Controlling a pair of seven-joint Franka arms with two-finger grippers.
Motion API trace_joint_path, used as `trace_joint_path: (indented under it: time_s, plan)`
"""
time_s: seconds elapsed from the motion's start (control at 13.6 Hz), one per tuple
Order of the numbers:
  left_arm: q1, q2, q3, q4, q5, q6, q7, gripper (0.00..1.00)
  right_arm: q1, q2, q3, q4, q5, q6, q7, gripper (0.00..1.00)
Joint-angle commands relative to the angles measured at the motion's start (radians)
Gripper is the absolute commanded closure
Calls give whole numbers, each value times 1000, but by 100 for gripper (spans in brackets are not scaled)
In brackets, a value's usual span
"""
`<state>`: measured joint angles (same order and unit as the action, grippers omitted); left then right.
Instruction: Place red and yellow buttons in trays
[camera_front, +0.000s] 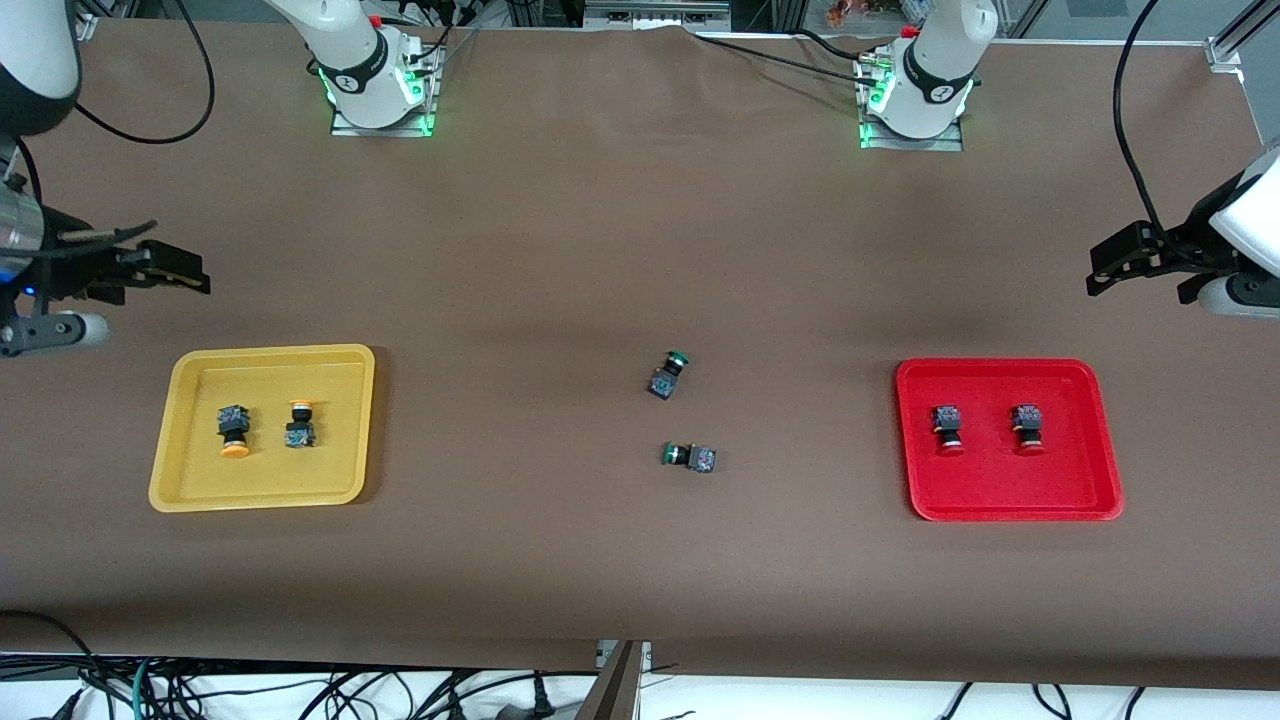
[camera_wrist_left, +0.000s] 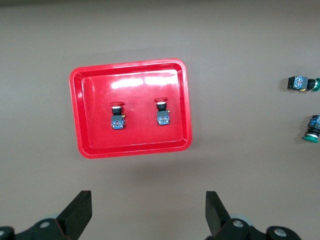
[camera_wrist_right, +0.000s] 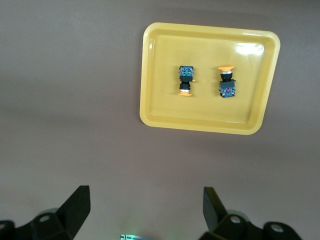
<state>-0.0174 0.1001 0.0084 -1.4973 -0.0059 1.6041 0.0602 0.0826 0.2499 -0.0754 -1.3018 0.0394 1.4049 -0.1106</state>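
Now the shallow yellow plastic tray (camera_front: 262, 496) with rounded corners lies on the brown table (camera_front: 560, 250) toward the right arm's end. Two tiny push-button switches with dark blocky bodies and yellow-orange round caps (camera_front: 233, 431) (camera_front: 299, 424) lie in it, side by side and a little apart. One has its cap pointing toward the front camera, and the other has its cap pointing away from it.

The shallow red plastic tray (camera_front: 1010, 508) with a raised rim lies well apart from the yellow tray, toward the left arm's end of the table. Two tiny dark switches with red round caps (camera_front: 948, 427) (camera_front: 1027, 426) lie in it, side by side, both caps pointing toward the front camera.

Between the two trays, two small dark switches with green caps (camera_front: 669, 374) (camera_front: 691, 457) lie on the bare table. They are near each other but not touching.

The right gripper (camera_front: 185, 275) hangs in the air over the table just beside the yellow tray. Its black fingers (camera_wrist_right: 75, 205) are spread wide and hold nothing.

The left gripper (camera_front: 1105, 270) hangs over the table near the red tray. Its black fingers (camera_wrist_left: 77, 212) are spread wide too, with nothing in them
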Motion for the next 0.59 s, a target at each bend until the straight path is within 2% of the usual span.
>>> trace_joint_path:
  time_s: [0.0, 0.3, 0.52]
  plan:
    - [-10, -19, 1, -12, 23, -9, 13, 0, -72, -125, 45, -99, 2, 23, 8, 1]
    - [-10, -17, 1, -12, 21, -9, 13, 0, -90, -170, 103, -120, -59, 19, 8, 0]
    - [-10, -16, 1, -12, 23, -7, 13, 0, -96, -195, 114, -160, -52, 14, 17, 0]
